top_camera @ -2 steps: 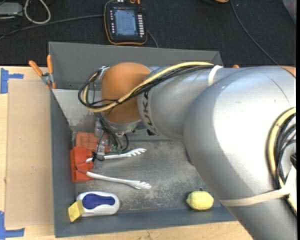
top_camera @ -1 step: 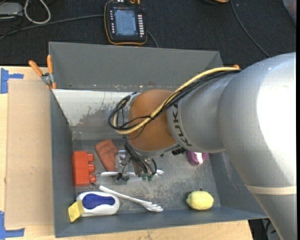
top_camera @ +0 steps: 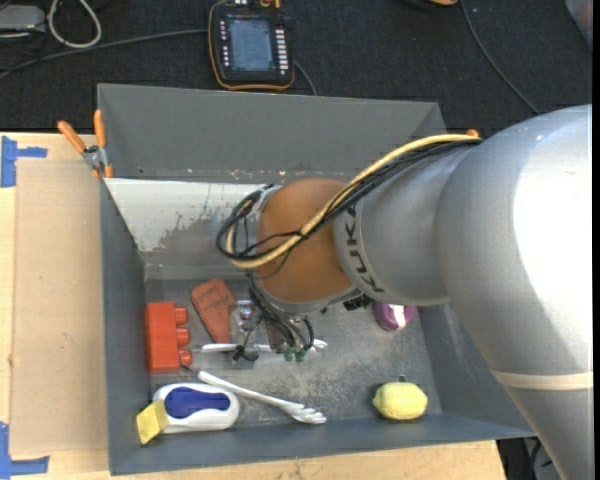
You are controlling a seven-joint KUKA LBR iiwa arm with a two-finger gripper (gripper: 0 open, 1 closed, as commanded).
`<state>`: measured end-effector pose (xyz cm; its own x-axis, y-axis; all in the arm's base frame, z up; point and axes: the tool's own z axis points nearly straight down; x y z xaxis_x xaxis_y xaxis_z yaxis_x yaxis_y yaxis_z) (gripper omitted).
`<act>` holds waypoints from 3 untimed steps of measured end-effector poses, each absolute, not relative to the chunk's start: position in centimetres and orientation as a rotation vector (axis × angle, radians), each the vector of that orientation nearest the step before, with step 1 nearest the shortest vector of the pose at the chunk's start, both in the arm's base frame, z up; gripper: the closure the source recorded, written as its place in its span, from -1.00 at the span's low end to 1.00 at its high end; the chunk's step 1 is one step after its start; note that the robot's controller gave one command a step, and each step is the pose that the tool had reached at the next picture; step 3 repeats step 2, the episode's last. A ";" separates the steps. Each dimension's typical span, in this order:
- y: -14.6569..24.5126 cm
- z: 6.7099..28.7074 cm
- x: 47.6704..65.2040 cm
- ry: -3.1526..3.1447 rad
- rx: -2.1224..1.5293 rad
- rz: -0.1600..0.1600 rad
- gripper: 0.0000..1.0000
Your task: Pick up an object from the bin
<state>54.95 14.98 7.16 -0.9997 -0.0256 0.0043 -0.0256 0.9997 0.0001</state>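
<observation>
As the arm points downward, its gripper hovers near a red block.

You see, top centre: black-and-orange teach pendant on the dark floor | left: red toy block, studs facing right | lower left: white-and-blue object with yellow tab, white plastic fork just beside it | lower right: yellow lemon.
</observation>
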 end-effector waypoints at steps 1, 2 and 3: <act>15.0 8.0 54.9 -3.137 0.037 -0.001 1.00; 14.9 10.7 54.6 -3.126 0.034 0.004 1.00; 14.9 10.7 54.6 -3.126 0.034 0.004 1.00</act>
